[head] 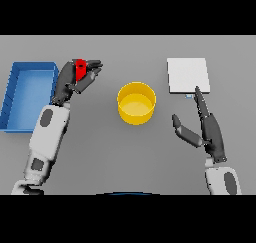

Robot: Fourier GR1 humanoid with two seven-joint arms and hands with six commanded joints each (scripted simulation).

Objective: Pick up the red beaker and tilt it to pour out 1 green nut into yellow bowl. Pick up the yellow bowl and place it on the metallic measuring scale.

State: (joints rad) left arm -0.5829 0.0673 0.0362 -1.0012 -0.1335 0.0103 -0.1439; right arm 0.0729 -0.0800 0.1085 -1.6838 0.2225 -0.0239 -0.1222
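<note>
The left hand [75,79] has its fingers and thumb curled round the red beaker [79,70], which shows only as a narrow red strip between them — its inside and whatever it may carry are hidden. Just beside this hand, on its outer side, lies a blue bin [15,79] on the grey bench [120,152]; the bin's floor shows plain blue. On the hand's inner side, well apart from it, the yellow bowl [136,103] stands upright on the bench, its inside a smooth yellow with no green nut visible. The right hand [207,129] is spread, fingers straight and thumb held out toward the bowl. Its longest fingertip reaches the near edge of the metallic measuring scale [187,75] — a flat pale square lying just beyond it.
</note>
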